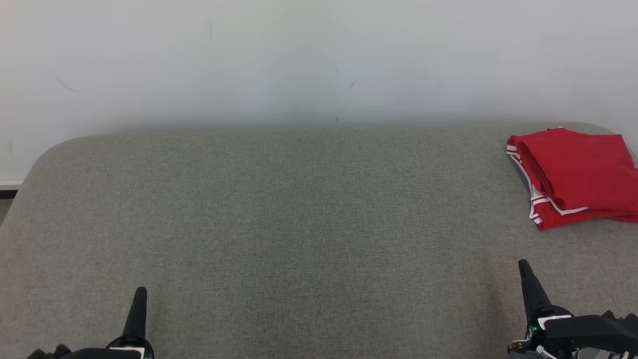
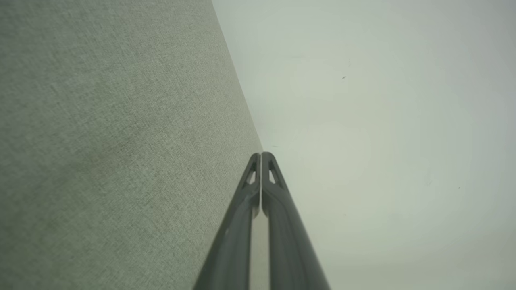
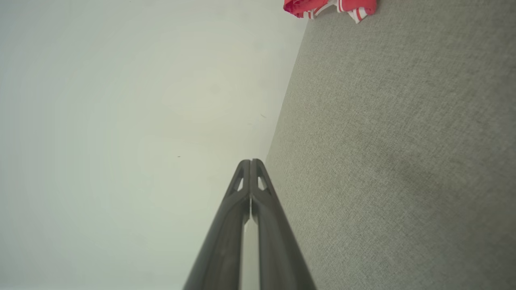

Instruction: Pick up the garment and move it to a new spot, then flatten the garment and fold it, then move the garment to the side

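Note:
A red garment [image 1: 575, 174] with white trim lies folded at the far right of the grey fabric table [image 1: 299, 224], running off the head view's right edge; its striped edge [image 3: 330, 7] peeks in at the top of the right wrist view. My left gripper [image 1: 140, 295] rests at the lower left, shut and empty, fingers pressed together [image 2: 261, 155]. At the lower right my right gripper [image 1: 524, 267] is also shut with nothing in it [image 3: 250, 162], well short of the garment.
A pale wall [image 1: 299, 60] stands right behind the table's back edge. The table's back left corner [image 1: 55, 149] is rounded, with a strip of floor [image 1: 6, 199] beyond it.

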Available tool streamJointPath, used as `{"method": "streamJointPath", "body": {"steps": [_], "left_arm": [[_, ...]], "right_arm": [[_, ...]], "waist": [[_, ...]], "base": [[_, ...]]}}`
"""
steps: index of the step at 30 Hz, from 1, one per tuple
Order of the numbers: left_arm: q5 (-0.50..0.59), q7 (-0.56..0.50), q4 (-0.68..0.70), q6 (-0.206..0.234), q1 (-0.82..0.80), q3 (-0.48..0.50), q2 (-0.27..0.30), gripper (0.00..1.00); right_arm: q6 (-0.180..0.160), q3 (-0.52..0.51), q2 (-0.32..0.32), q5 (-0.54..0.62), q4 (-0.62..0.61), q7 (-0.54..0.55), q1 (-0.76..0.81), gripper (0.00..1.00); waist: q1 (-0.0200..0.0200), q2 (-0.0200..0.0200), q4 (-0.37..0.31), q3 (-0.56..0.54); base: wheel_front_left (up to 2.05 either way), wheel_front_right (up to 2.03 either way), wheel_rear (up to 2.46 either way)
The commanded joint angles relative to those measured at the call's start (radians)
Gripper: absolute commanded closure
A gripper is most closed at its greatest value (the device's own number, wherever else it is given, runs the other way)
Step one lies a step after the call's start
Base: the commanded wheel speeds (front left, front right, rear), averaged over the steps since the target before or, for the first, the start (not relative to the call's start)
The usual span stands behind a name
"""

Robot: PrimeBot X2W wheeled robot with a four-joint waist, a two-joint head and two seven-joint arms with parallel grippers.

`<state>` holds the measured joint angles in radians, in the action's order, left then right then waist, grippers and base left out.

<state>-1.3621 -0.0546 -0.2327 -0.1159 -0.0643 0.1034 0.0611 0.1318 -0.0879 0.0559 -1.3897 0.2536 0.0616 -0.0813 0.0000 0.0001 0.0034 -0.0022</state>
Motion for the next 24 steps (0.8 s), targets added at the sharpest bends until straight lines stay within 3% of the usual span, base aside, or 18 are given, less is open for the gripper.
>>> {"method": "streamJointPath", "body": {"steps": [1,24], "left_arm": [[-0.027,-0.007,0.001,-0.009,-0.020,0.004,-0.002,1.00],[-0.204,-0.051,-0.011,-0.016,-0.044,0.011,-0.010,1.00]], "right_arm": [[-0.002,-0.005,0.000,-0.024,-0.008,0.007,-0.012,1.00],[-0.002,-0.023,-0.006,-0.180,-0.010,0.045,-0.026,1.00]], "waist": [[0.0000,-0.0001,0.000,0.000],[0.0000,-0.0001,-0.003,0.004]], "base": [[0.00,0.00,0.00],[0.00,0.00,0.00]]}}
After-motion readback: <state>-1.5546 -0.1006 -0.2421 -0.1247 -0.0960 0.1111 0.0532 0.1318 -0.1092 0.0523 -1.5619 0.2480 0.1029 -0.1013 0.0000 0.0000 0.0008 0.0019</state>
